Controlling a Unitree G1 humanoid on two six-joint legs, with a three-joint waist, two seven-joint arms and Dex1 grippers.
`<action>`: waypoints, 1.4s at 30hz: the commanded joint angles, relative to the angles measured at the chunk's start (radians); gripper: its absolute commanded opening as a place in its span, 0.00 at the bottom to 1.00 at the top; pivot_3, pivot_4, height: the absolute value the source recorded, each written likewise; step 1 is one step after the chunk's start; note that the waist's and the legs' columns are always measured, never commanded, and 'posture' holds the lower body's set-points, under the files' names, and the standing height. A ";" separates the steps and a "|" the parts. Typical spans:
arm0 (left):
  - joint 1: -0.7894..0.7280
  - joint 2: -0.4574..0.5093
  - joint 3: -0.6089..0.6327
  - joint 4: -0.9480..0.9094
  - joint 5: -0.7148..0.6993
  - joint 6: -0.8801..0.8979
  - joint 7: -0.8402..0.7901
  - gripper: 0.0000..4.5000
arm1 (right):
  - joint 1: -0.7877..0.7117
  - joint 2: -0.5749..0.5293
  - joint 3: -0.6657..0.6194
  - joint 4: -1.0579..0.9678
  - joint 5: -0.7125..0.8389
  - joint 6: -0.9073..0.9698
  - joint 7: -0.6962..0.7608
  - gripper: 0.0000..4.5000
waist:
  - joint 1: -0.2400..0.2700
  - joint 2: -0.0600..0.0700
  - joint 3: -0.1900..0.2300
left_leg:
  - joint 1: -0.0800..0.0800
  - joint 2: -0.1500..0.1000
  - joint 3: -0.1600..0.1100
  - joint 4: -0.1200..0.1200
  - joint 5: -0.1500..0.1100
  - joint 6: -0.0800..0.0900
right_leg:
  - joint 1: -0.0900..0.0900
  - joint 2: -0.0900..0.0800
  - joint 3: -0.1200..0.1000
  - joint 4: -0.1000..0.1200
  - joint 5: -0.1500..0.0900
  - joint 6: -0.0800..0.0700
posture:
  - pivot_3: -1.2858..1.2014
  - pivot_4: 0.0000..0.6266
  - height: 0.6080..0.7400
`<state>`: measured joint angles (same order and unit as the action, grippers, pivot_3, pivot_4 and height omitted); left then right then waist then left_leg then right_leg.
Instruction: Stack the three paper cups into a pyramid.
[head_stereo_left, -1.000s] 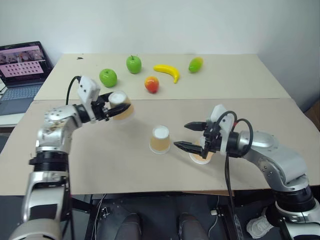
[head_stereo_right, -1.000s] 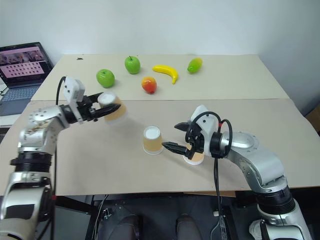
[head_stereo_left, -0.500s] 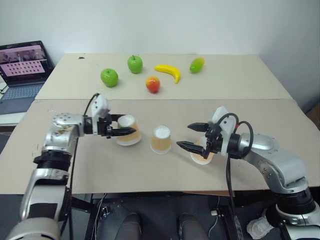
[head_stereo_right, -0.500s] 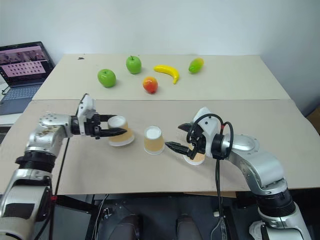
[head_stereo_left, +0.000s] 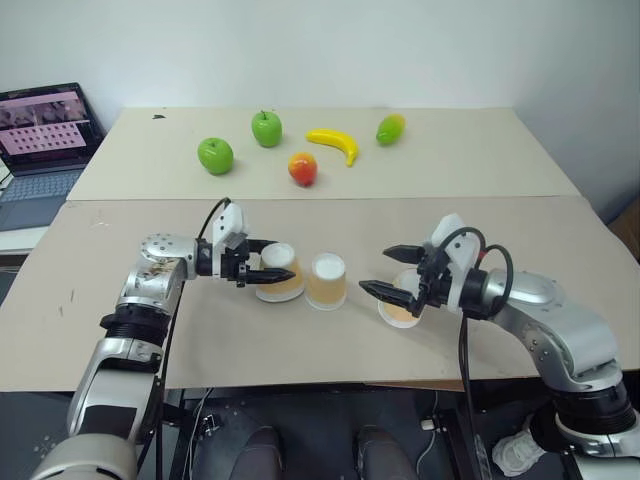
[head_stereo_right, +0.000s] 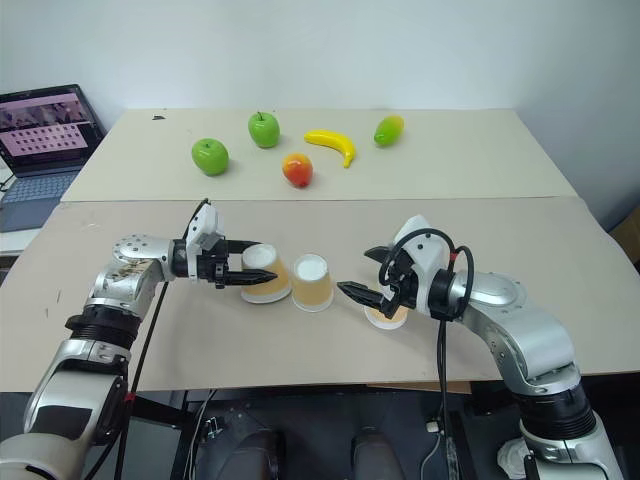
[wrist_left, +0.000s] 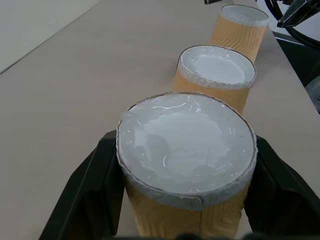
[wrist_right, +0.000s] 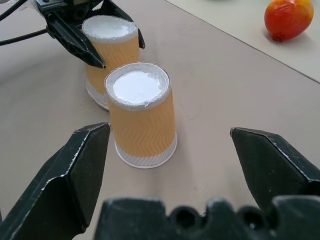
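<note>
Left gripper (head_stereo_left: 272, 271): clamped on left cup (head_stereo_left: 281, 286), base up, on table (head_stereo_left: 200, 320).
Middle cup (head_stereo_left: 326, 281): just right of left cup.
Right gripper (head_stereo_left: 392, 272): spread wide, right of middle cup.
Third cup (head_stereo_left: 401, 311): beneath right gripper.

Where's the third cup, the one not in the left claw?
Third cup stands on the table's front board, robot's right, beside the open right claw, right of the middle cup.

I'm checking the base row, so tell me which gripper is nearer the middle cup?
Left. The left gripper is shut on the left cup, right beside the middle cup; the right gripper, open, hangs apart on its other side.
</note>
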<state>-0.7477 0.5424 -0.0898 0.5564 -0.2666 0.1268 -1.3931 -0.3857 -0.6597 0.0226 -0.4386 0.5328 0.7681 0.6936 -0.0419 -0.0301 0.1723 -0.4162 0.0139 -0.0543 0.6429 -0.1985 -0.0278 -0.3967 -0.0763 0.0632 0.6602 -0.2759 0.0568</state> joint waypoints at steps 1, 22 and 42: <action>0.003 -0.003 -0.006 -0.005 0.018 -0.037 -0.001 0.57 | -0.014 -0.014 -0.044 -0.035 0.010 -0.008 -0.002 1.00 | 0.001 0.000 0.000 | 0.000 0.000 0.000 0.000 0.000 0.000 | 0.000 0.000 0.000 0.000 0.000 0.000 | 0.52 0.24 0.94; -0.003 0.003 0.008 -0.046 0.031 0.009 0.046 0.99 | -0.026 -0.012 -0.035 -0.017 0.005 -0.009 0.010 1.00 | 0.001 0.000 0.000 | 0.001 0.000 0.000 0.001 0.000 0.000 | 0.001 0.000 0.000 0.000 0.000 0.000 | 0.52 0.24 0.94; 0.006 0.247 0.081 -0.457 -0.176 0.430 -0.021 0.99 | 0.135 -0.217 -0.338 0.056 0.061 -0.053 0.192 1.00 | 0.018 0.000 0.000 | 0.000 0.000 0.000 0.001 0.000 0.001 | 0.002 -0.001 0.000 -0.002 0.000 0.000 | 0.52 0.24 0.94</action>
<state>-0.7335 0.7768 -0.0328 0.1405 -0.4242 0.5490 -1.4218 -0.2761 -0.8374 -0.2179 -0.3860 0.5748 0.7514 0.8363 -0.0234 -0.0300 0.1724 -0.4161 0.0139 -0.0537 0.6438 -0.1991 -0.0269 -0.3948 -0.0768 0.0630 0.6577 -0.2761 0.0571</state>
